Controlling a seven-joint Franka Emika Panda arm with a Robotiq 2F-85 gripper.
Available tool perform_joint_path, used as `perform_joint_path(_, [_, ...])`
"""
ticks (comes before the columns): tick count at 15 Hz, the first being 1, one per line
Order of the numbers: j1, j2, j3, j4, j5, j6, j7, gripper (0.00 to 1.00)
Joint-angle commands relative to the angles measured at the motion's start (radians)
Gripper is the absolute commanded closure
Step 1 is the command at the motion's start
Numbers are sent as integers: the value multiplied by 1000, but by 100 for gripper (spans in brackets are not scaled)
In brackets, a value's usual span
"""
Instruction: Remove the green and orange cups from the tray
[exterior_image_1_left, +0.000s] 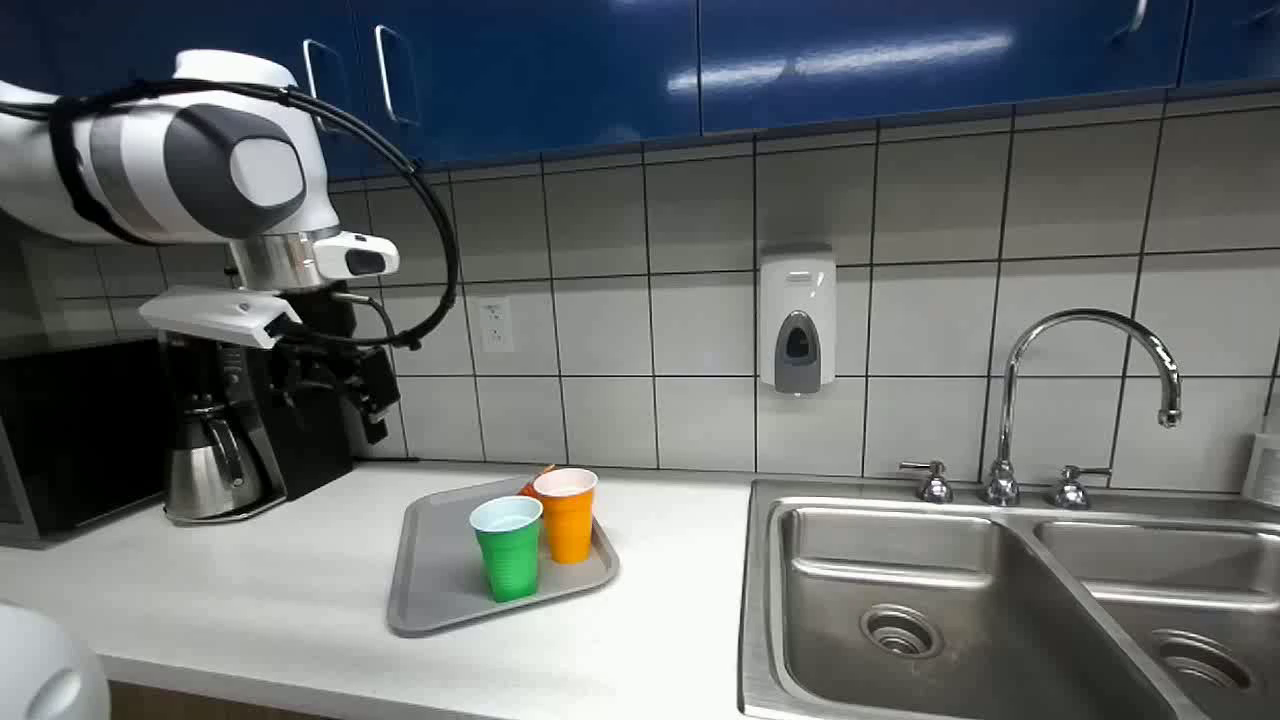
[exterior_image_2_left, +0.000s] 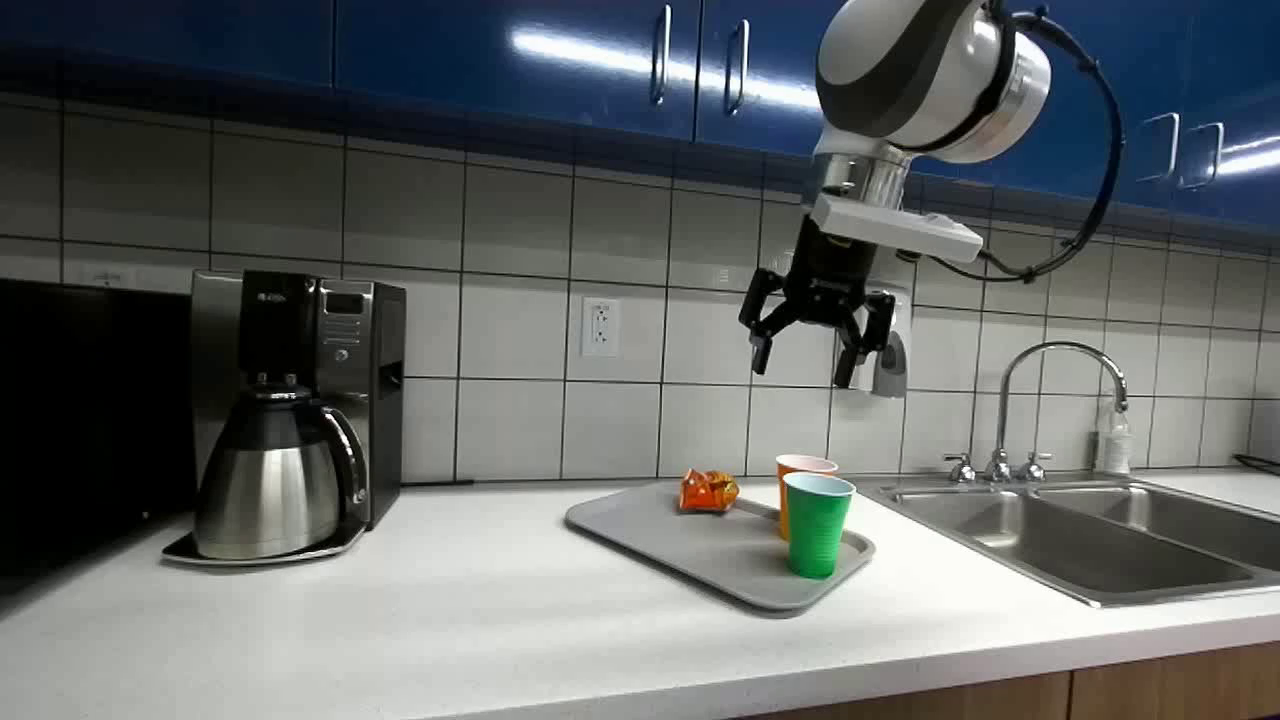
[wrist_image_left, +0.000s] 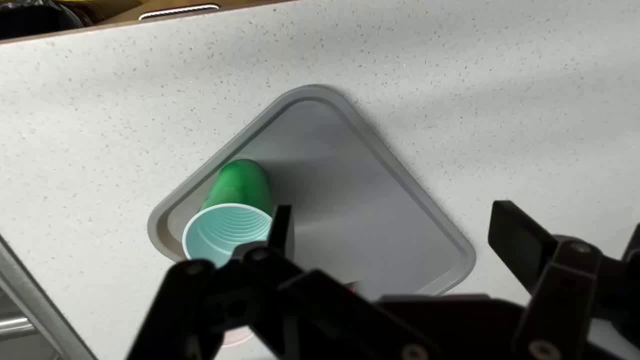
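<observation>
Using the gripper (exterior_image_2_left: 804, 363), spread wide and holding nothing, pinch gently near the top the probably light, easily crushed green plastic cup (exterior_image_1_left: 510, 560) and orange plastic cup (exterior_image_1_left: 570, 525), upright near each other on the grey tray (exterior_image_1_left: 440, 560).

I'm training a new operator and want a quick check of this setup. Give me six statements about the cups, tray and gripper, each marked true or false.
1. The green cup and the orange cup are both on the tray. True.
2. The green cup is lying on its side. False: it stands upright.
3. The gripper is open and higher than both cups. True.
4. The gripper has hold of the orange cup. False: it holds nothing.
5. The tray is bright blue. False: it is grey and lies on the pale counter.
6. A crinkled orange packet lies on the tray. True.
</observation>
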Motion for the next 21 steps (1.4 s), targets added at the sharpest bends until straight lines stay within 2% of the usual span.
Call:
perform_joint_path(1, [6,1,-7,1,-5,-2,3,0])
perform_joint_path(7, [6,2,-7,1,-5,-2,3,0])
perform_joint_path(11, [-5,-2,5,-9,-62,26,-5,0])
perform_joint_path(21, [-36,35,-20,-40,-157,148,-19,0])
